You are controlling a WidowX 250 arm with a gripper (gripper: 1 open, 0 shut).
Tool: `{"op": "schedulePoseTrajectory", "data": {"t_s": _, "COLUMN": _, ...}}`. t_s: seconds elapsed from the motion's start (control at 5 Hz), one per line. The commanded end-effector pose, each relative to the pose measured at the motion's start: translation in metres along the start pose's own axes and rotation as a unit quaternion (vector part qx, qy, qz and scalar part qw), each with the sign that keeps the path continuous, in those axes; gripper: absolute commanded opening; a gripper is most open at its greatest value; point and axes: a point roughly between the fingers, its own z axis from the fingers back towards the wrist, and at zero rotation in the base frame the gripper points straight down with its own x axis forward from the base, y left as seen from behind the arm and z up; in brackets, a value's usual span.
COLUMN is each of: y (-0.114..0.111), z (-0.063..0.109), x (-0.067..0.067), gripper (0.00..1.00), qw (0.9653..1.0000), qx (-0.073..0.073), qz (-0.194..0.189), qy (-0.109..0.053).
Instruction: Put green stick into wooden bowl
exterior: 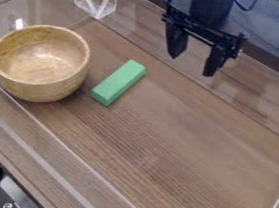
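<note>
The green stick (119,81) lies flat on the wooden table, just right of the wooden bowl (37,61), not touching it. The bowl stands upright at the left with nothing inside. My gripper (195,57) hangs above the table at the back, to the upper right of the stick and well apart from it. It points down with its two dark fingers (176,44) spread open and nothing between them.
A clear low wall (113,188) runs around the table's edge. A small clear bracket (96,0) stands at the back left. Bare wood (203,148) stretches across the middle and right.
</note>
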Motion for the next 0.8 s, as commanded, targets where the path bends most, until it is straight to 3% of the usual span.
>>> {"op": "schedulePoseTrajectory", "data": {"t_s": 0.0, "y": 0.0, "z": 0.024, "x": 0.006, "gripper": 1.0, "qw": 0.9988, "qx": 0.001, "qz": 0.03, "qy": -0.038}}
{"op": "schedulePoseTrajectory", "data": {"t_s": 0.4, "y": -0.009, "z": 0.018, "x": 0.022, "gripper": 1.0, "qw": 0.9992, "qx": 0.0, "qz": 0.009, "qy": -0.04}}
{"op": "schedulePoseTrajectory", "data": {"t_s": 0.6, "y": 0.002, "z": 0.006, "x": 0.019, "gripper": 1.0, "qw": 0.9993, "qx": 0.002, "qz": -0.006, "qy": -0.036}}
